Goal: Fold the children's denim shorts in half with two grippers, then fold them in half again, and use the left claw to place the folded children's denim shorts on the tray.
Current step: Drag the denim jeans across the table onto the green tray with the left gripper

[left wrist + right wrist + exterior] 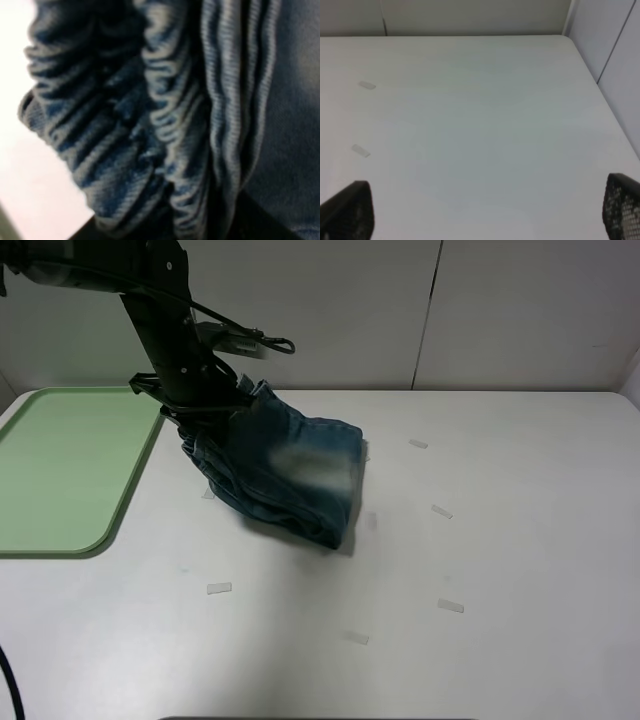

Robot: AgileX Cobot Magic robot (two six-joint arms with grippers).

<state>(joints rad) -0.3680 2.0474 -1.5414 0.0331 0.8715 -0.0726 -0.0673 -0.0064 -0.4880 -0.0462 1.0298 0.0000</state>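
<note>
We see one tray [60,470], pale green with a low rim and rounded corners, lying at the left edge of the white table [500,570]; nothing lies in it. Just beside its right rim is the one pair of children's denim shorts [285,475], folded into a thick bundle. One end of the bundle is lifted by the left gripper [200,405], whose claw is clamped on the gathered waistband, while the lower end of the bundle rests on the table or hangs just above it; we cannot tell which. Our left wrist view is filled by that ruched elastic band [150,125] and ribbed denim, pressed close to the lens.

Of two grippers, only the left shows from the high camera. The right gripper [485,210] appears in its own wrist view as two black fingertips [350,210] set wide apart, holding nothing, above bare table. We count seven small strips of clear tape [450,606] scattered on the tabletop around the shorts.
</note>
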